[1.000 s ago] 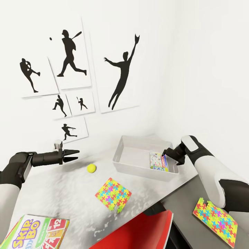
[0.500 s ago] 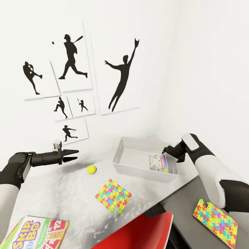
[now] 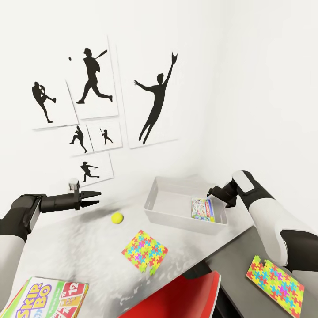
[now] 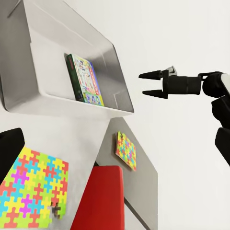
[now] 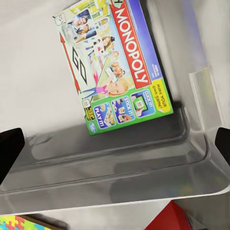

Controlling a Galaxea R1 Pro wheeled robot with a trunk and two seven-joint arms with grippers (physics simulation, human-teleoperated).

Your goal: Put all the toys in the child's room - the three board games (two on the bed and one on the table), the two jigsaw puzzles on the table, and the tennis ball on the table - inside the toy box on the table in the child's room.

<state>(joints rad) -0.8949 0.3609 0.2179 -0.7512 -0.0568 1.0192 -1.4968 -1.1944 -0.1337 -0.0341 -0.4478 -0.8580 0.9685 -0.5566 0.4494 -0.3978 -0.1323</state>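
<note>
Toy box: taken as landmark; set on the pale desk near the wall corner. One board game, white-green, lies flat inside it at the end nearest the right arm; "MONOPOLY", "GO", "PLAY IT!", "STICK IT!" and "CLICK IT!" are read on its cover in the right wrist view.

Right pincer: held above that same end of the toy box, jaws apart, nothing gripped.

Left pincer: held well clear of the toy box, jaws parted, empty.

Tennis ball: on the desk between the left pincer and the toy box, nearer the left arm, which is judged the likelier one for it.

Jigsaw puzzle: flat on the desk, in front of the toy box.

Second jigsaw puzzle: on the lower dark section, past the toy box's right-arm end.

Skip-Bo game: far from the toy box; "SKIP-BO" and "12" are legible.
</note>
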